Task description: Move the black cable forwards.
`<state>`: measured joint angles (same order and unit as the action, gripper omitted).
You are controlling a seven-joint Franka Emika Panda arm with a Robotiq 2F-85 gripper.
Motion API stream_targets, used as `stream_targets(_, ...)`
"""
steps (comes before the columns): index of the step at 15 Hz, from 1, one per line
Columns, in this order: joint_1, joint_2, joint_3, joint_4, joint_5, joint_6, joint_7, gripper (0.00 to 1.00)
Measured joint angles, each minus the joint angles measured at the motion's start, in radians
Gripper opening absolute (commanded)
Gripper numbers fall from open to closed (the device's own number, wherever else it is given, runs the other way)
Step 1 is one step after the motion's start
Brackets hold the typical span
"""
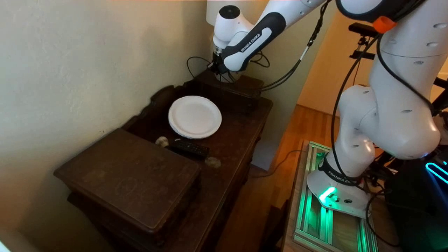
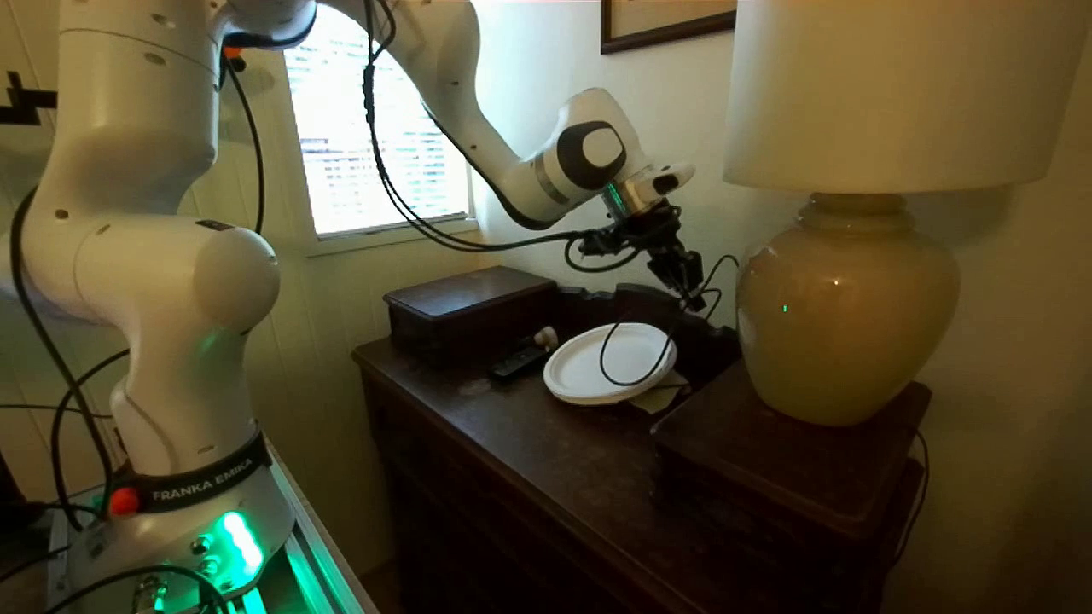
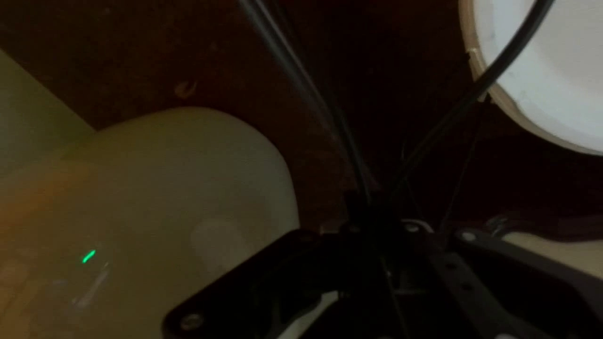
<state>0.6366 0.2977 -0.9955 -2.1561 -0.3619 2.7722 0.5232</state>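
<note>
low in the wrist view, my gripper (image 3: pixel 372 211) is closed on the black cable (image 3: pixel 497 68), pinched, i judge, so both strands trail freely when carried.

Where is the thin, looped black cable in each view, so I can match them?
In an exterior view: the thin, looped black cable hangs below the black tool, overlapping the round white plate, right of centre.
In an exterior view: the cable arcs upper centre, left of the tool, above the plate.
Wrist view: the cable makes a V, centre to top edge.
Shared landmark: the plate.
</note>
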Motion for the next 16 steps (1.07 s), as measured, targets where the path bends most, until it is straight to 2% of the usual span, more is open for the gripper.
stream_targets(8,0.243,-0.071,-0.245,0.053,-0.214,-0.013,0.104,0.02)
stream_targets(16,0.495,-0.071,-0.483,0.103,-0.327,-0.004,0.206,0.02)
